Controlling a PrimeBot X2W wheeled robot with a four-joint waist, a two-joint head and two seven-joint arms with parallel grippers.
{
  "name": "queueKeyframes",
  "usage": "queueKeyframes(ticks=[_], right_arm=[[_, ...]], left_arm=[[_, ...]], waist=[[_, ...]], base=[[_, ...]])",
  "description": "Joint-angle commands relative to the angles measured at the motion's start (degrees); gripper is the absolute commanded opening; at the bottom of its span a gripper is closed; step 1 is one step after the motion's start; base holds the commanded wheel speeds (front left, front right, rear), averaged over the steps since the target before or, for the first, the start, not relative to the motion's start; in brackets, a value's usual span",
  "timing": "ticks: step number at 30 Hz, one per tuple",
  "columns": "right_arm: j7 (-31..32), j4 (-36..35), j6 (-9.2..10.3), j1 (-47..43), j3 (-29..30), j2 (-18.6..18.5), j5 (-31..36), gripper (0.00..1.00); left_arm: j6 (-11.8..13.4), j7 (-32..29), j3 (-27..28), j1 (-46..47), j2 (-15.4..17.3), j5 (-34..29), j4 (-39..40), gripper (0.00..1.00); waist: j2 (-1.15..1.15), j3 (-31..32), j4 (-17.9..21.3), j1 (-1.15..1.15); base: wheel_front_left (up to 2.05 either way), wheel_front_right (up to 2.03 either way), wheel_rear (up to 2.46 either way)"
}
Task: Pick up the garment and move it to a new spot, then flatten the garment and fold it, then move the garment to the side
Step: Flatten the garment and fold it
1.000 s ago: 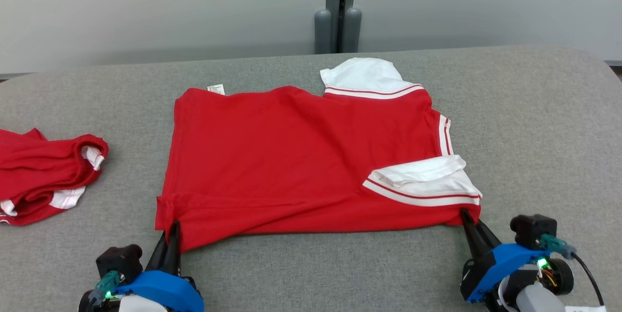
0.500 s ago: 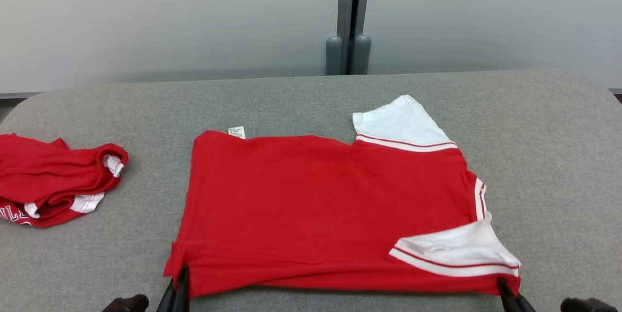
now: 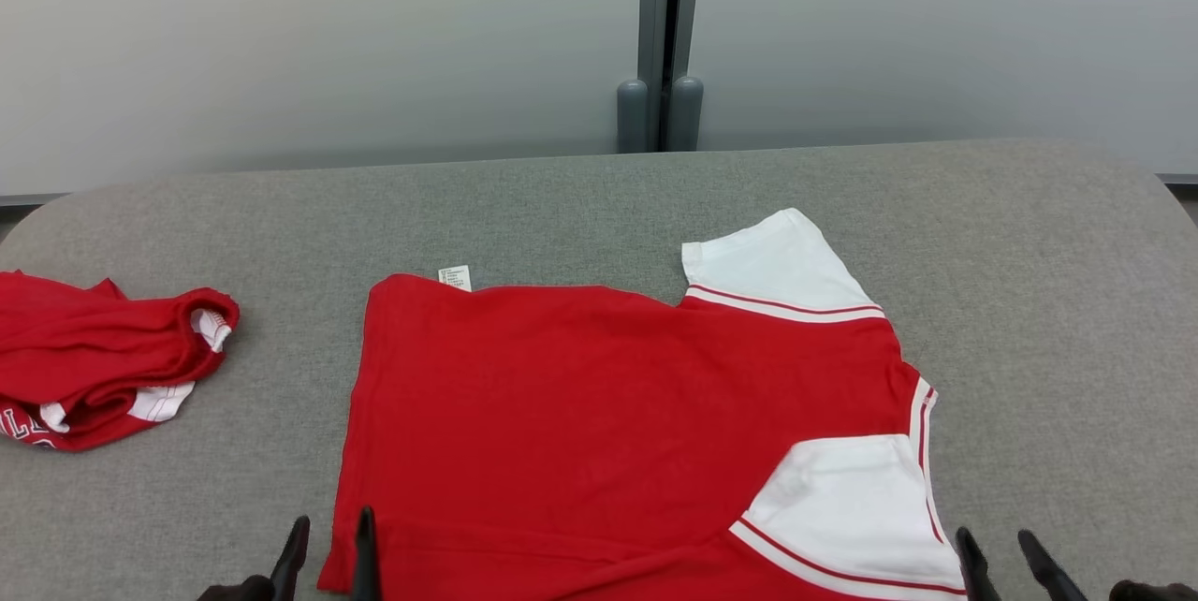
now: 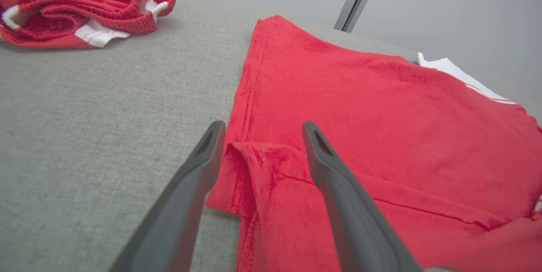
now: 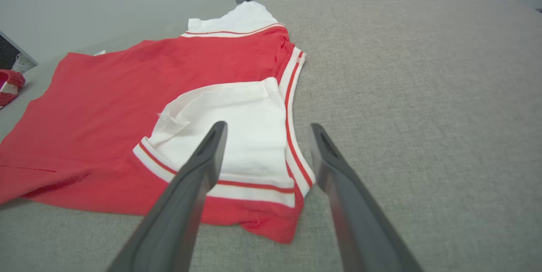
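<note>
Garment: the red garment (image 3: 599, 414) with white sleeves lies spread on the grey table (image 3: 1029, 255), in the table's middle and reaching its near edge.
Left gripper: the left gripper (image 3: 333, 515) sits at the table's near edge, fingers spread wide and pinching nothing. In the left wrist view one finger is over bare table and the other over the cloth.
Right gripper: the right gripper (image 3: 990, 533) is also at the table's near edge, further right. Its fingers are spread and empty, either side of the garment's near right corner.
Step in hand: flattening, I judge; the fold is not yet begun.
Trouble spots: the hem corner (image 4: 241, 170) is doubled over on itself, with a crease running along the near hem. The near sleeve (image 3: 842, 498) lies turned in over the red body, while the far sleeve (image 3: 772, 255) lies out flat toward the table's far edge.
Doing it well: straighten the doubled hem corner first. Take both near corners low and together, pull evenly, and keep the cloth taut so the crease does not get folded in.
Other cloth: a crumpled red garment (image 3: 103, 358) lies at the table's left edge, well apart.
Containers: none; both garments lie on the bare table.
</note>
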State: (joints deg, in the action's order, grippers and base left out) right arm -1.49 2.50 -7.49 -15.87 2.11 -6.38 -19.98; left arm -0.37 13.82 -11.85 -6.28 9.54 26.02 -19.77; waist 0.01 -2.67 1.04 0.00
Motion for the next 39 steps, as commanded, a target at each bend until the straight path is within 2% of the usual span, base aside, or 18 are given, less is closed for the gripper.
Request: queueKeyframes(ticks=[1,4,8,14,23,39], right_arm=[[-0.44,-0.50,-0.01,0.86,0.14,0.11,0.09,1.00],[-2.93,-2.87,-0.01,2.54,0.93,-0.63,2.36,1.00],[-7.59,-4.66,-0.01,4.82,1.35,0.14,3.23,1.00],[-11.86,-5.20,-0.01,8.35,0.68,1.39,5.00,1.00],[-13.54,-0.99,-0.01,11.92,-2.33,2.90,8.79,1.00],[-13.73,5.49,-0.01,9.84,-0.96,3.48,8.81,1.00]], left_arm=[[0.25,0.38,0.27,1.09,0.29,-0.40,0.52,1.00],[0.56,1.13,1.36,2.01,0.73,-2.15,2.77,1.00],[0.80,1.38,4.26,2.95,-0.08,-5.68,8.65,1.00],[-0.24,1.42,7.06,3.03,-1.33,-12.23,14.23,1.00],[-1.12,1.44,8.81,4.46,-1.25,-17.46,11.18,1.00],[-3.13,1.45,10.49,3.49,-1.95,-18.06,6.03,1.00]], waist=[[-0.01,0.08,0.03,0.00],[-0.01,0.44,0.06,0.00],[-0.01,1.10,-0.05,0.00],[-0.01,1.82,-0.40,0.00],[-0.01,2.26,-1.17,0.00],[-0.01,2.85,-2.18,0.00]], base=[[0.00,0.00,0.00],[0.00,0.00,0.00],[0.00,0.00,0.00],[0.00,0.00,0.00],[0.00,0.00,0.00],[0.00,0.00,0.00]])
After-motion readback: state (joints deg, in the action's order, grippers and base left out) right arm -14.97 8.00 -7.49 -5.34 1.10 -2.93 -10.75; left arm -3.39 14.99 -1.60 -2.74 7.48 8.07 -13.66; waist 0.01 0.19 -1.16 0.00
